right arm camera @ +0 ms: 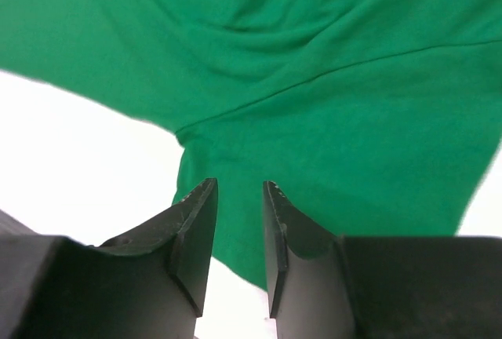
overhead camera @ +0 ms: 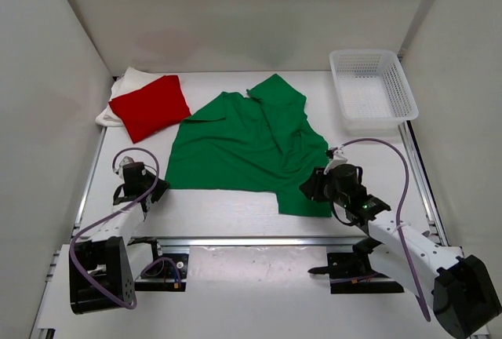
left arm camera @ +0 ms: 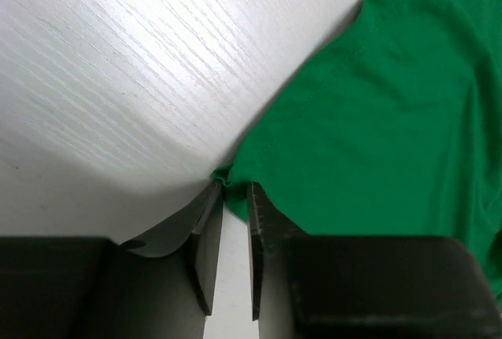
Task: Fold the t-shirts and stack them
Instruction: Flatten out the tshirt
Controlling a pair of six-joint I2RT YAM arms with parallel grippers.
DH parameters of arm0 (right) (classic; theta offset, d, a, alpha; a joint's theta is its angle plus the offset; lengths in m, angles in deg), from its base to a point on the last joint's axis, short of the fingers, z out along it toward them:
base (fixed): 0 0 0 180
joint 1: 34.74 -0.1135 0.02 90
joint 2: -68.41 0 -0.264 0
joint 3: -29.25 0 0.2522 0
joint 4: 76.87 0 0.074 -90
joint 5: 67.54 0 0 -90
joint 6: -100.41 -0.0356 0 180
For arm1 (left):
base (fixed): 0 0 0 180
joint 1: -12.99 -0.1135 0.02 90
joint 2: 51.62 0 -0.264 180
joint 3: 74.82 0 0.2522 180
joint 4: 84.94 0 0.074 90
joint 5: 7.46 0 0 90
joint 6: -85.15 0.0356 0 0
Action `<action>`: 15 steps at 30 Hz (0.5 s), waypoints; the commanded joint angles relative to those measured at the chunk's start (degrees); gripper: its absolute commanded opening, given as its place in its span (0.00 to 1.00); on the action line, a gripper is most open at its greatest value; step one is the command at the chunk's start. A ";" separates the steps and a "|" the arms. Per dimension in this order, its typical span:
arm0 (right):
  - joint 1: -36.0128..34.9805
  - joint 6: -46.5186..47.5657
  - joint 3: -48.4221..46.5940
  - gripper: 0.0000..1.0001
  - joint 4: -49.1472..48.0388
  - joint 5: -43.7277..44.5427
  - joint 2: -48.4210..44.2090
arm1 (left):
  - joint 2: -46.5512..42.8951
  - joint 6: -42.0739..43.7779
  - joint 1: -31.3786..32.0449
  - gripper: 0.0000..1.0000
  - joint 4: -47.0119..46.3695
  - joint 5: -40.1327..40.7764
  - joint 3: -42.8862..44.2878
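The green t-shirt (overhead camera: pixel 243 147) is spread open and unfolded at the centre of the table (overhead camera: pixel 227 213), with creases across its body and one sleeve turned up toward 12 o'clock. One side edge is laid along the near side, and a flap of cloth is extended toward 5 o'clock. At 10 o'clock from it, close by, the red t-shirt (overhead camera: pixel 150 107) is seen folded into a rough rectangle and stacked on the white t-shirt (overhead camera: pixel 125 82), of which only the edges at 12 and 9 o'clock are shown.

The left gripper (overhead camera: pixel 159 187) is placed at 8 o'clock of the green t-shirt, low over the table. In the left wrist view its jaws are held narrowly apart, bare table is seen through the gap, and the shirt's corner is met just at the fingertips; no cloth is seen pinched between them. The right gripper (overhead camera: pixel 308 187) is placed at 4 o'clock, over the flap. Its jaws are likewise parted, with green cloth seen below and beyond the gap and nothing grasped.

A white mesh basket (overhead camera: pixel 378 122) is set at 2 o'clock, apart from the shirts.
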 commanded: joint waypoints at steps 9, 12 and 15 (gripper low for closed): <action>4.59 -1.82 -0.50 0.40 7.67 4.53 -5.79 | 1.03 0.43 0.00 0.10 -5.87 1.76 -1.16; 3.54 -4.20 0.03 0.47 11.89 8.84 -7.73 | -0.10 1.48 -0.27 0.00 -5.79 1.76 -0.20; 3.09 -6.22 -0.41 0.50 18.64 11.84 -9.92 | -1.87 2.37 2.79 0.00 -4.73 3.78 1.82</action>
